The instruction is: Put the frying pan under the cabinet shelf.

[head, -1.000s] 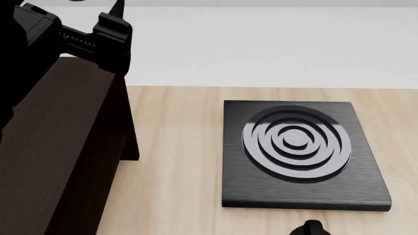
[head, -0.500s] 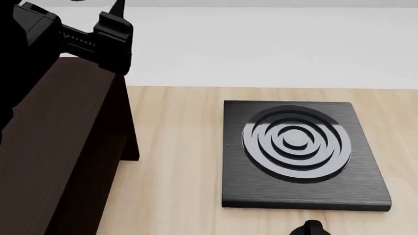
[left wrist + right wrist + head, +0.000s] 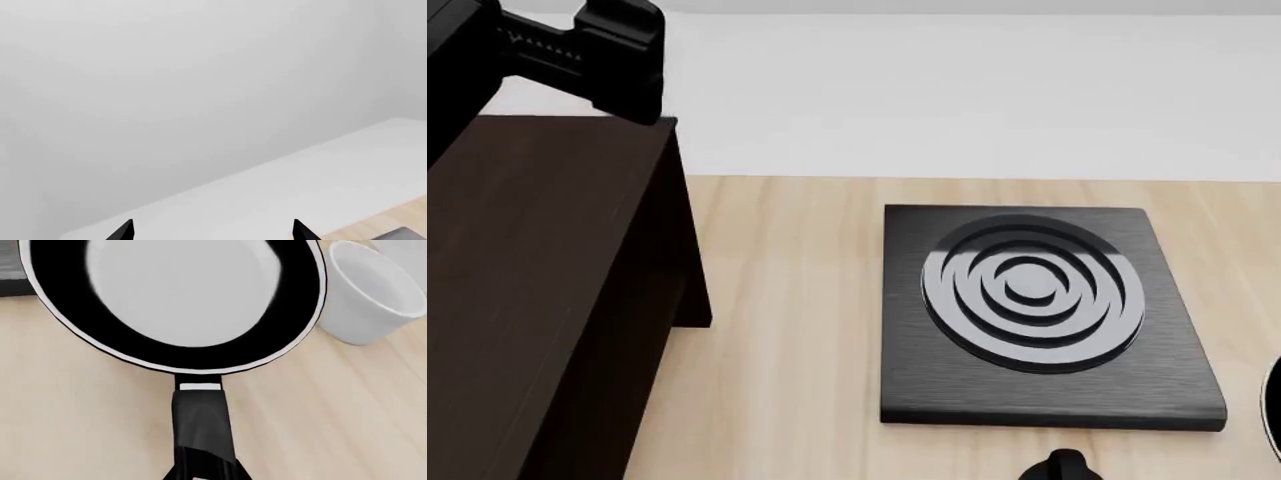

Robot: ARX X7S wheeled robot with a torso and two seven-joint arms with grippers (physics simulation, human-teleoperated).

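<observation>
Right gripper is clamping the frying pan by its handle beside a white bowl; its rim is newly edging into the head view at four o'clock. Left gripper, fingers apart, is retreating toward ten o'clock, clearing the cabinet shelf.

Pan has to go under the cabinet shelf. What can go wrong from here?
1. The white bowl sits right beside the frying pan rim; a swing may knock it.
2. The jaws seem to hold only the handle at its far end, so the pan could sag or twist.
3. The left gripper hovers above the cabinet shelf, near the pan's likely path.
</observation>
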